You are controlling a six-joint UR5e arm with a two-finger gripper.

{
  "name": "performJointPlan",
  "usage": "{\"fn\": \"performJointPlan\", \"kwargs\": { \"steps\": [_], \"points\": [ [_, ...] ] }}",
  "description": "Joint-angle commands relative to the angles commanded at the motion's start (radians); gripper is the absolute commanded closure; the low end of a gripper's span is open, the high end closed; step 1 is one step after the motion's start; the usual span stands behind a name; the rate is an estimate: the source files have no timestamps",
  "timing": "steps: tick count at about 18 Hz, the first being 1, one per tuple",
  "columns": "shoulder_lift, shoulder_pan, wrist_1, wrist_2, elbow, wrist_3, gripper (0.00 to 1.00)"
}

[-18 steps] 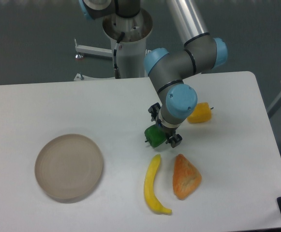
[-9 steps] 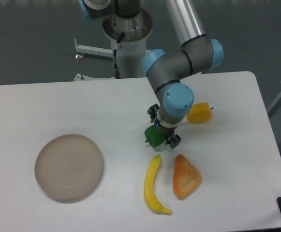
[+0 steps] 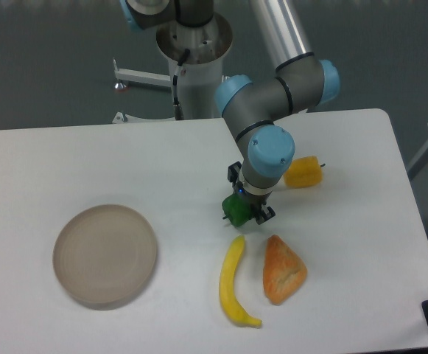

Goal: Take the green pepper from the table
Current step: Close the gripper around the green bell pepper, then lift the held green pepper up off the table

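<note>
Pointing down, claw (image 3: 247, 206) grips green pepper (image 3: 236, 211).

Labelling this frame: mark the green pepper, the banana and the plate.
green pepper (image 3: 235, 212), fixed camera, its visible left lobe.
banana (image 3: 232, 280), fixed camera, middle of its curve.
plate (image 3: 65, 240), fixed camera, left rim.

The table (image 3: 88, 162) is plain white. On it, the pepper (image 3: 236, 211) is deep glossy green, the banana (image 3: 233, 282) bright yellow, the other pepper (image 3: 304, 173) yellow-orange. A wedge-shaped piece (image 3: 283, 270) is orange with paler flecks. The round plate (image 3: 105, 255) is dull beige. The arm (image 3: 272, 96) is grey with light blue caps; the gripper (image 3: 247, 206) is black.
</note>
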Motion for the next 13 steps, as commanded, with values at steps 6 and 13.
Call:
{"fn": "performJointPlan", "kwargs": {
  "steps": [6, 13],
  "points": [
    [-0.008, 0.020, -0.025, -0.067, 0.150, 0.012, 0.47],
    [-0.089, 0.031, -0.048, -0.081, 0.345, 0.011, 0.47]
  ]
}}
